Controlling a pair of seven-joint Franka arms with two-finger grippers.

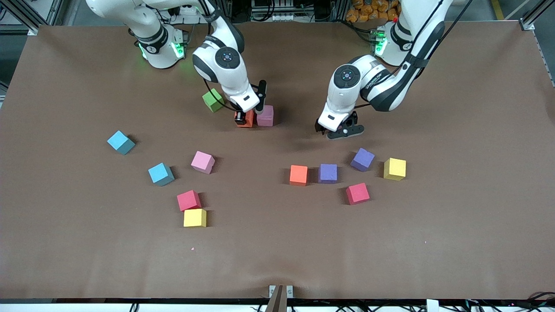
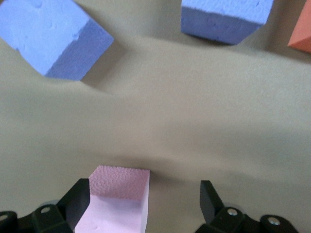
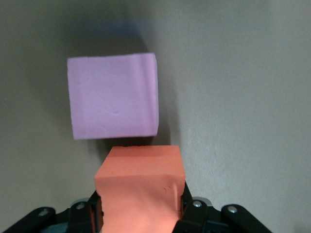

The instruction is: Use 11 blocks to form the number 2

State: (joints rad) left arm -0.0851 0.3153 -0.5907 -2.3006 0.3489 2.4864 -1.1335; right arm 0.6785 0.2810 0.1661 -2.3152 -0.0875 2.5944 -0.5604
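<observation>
Right gripper [image 1: 245, 113] clamped on orange block [image 1: 246, 118], beside pink block [image 1: 265, 115], mid-table toward robots' edge. Left gripper [image 1: 341, 131] wide open, empty, moving. Foam: light, squashy; grip flat side faces, gently.

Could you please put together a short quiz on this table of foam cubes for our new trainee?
1. Which cube does the right gripper grip? A green, B orange, C yellow.
2. True or false: the left gripper is shut.
3. How many light blue cubes lie on the table?
Key: 1 B, the orange cube, right beside a pink cube. 2 False: its jaws stand open, with another pink cube between them. 3 Two; the second lies nearer the front camera.
</observation>
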